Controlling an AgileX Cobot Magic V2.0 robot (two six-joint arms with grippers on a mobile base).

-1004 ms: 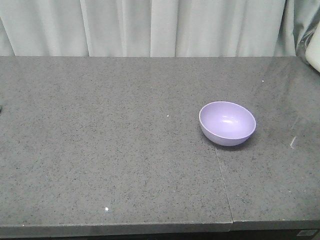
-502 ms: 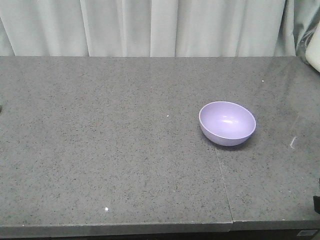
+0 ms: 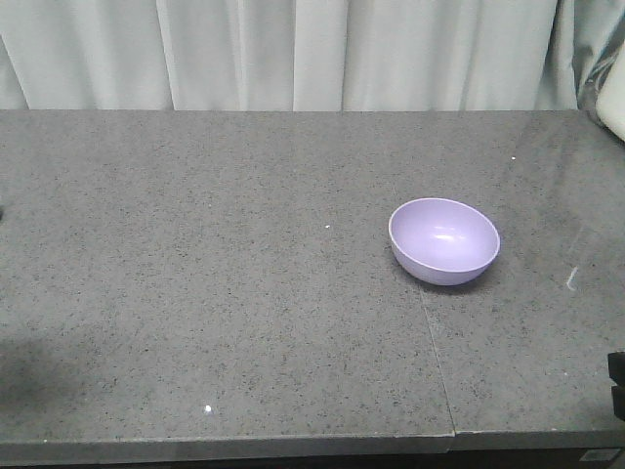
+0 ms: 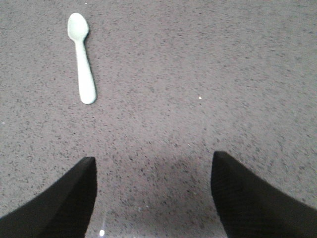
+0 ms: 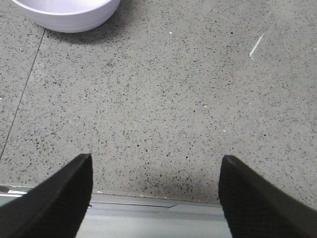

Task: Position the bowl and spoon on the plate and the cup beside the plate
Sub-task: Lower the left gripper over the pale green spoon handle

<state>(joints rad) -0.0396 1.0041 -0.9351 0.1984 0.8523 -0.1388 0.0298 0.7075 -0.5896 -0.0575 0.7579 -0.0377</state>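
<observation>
— Left gripper (image 4: 152,158): how does it stand?

— Its jaws are spread wide with nothing between them. Both dark fingers hang over bare counter (image 4: 223,74), and a soft shadow lies on the stone in the gap.

— And the spoon?

— The spoon (image 4: 83,64) lies flat on the counter, ahead of the left gripper and off to the left in its wrist view, well apart from the fingers. Its oval scoop end points away from the camera and the handle points back toward it, on a slight slant.

— What about the right gripper?

— The right gripper (image 5: 156,158) is also spread wide and holds nothing. It hovers over the counter's near edge, and a pale strip of that edge shows below the fingers.

— Where is the bowl?

— The bowl (image 3: 444,241) stands upright on the right half of the counter, lavender, its plain inside showing. A thin seam (image 3: 437,352) in the stone runs from under it to the front edge. In the right wrist view the bowl sits at the top left corner, cut off by the frame, ahead of the gripper and apart from it.

— Anything else in the front view?

— A pale curtain (image 3: 293,54) hangs behind the counter. A dark piece (image 3: 617,386) shows low at the right edge; I cannot tell which part it is.
</observation>
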